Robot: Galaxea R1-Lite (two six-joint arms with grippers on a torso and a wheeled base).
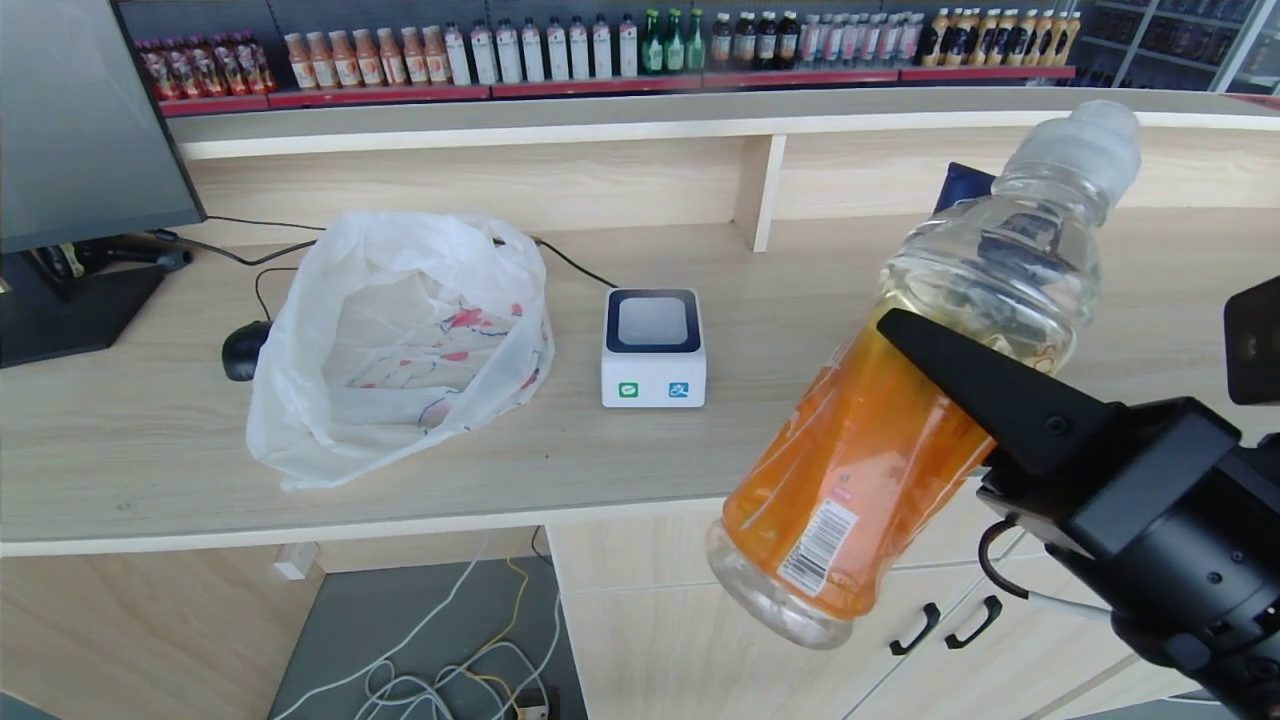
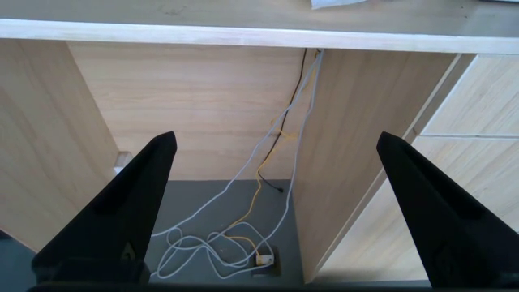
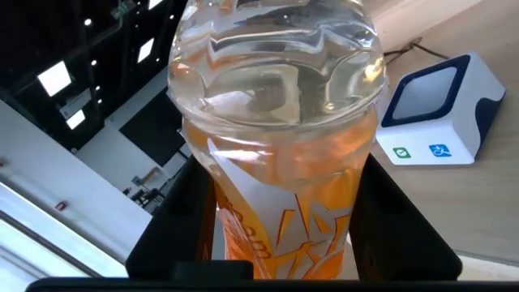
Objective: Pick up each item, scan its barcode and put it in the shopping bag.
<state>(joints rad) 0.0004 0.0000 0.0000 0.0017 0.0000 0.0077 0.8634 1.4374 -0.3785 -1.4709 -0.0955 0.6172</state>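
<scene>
My right gripper (image 1: 930,380) is shut on a clear bottle of orange drink (image 1: 900,410), held tilted in the air at the right, in front of the counter, its barcode (image 1: 818,545) facing down and toward me. In the right wrist view the bottle (image 3: 276,162) sits between the two black fingers (image 3: 389,219). The white barcode scanner (image 1: 653,346) stands mid-counter, also seen from the right wrist as the scanner (image 3: 438,109). A white plastic shopping bag (image 1: 400,340) lies open to its left. My left gripper (image 2: 276,211) hangs open below the counter edge, nothing between its fingers.
A black mouse (image 1: 243,349) lies left of the bag, and a monitor (image 1: 80,120) stands at the far left. A dark blue item (image 1: 962,185) peeks out behind the bottle. Cables (image 2: 243,235) trail on the floor under the counter. Shelves of bottles (image 1: 620,45) line the back.
</scene>
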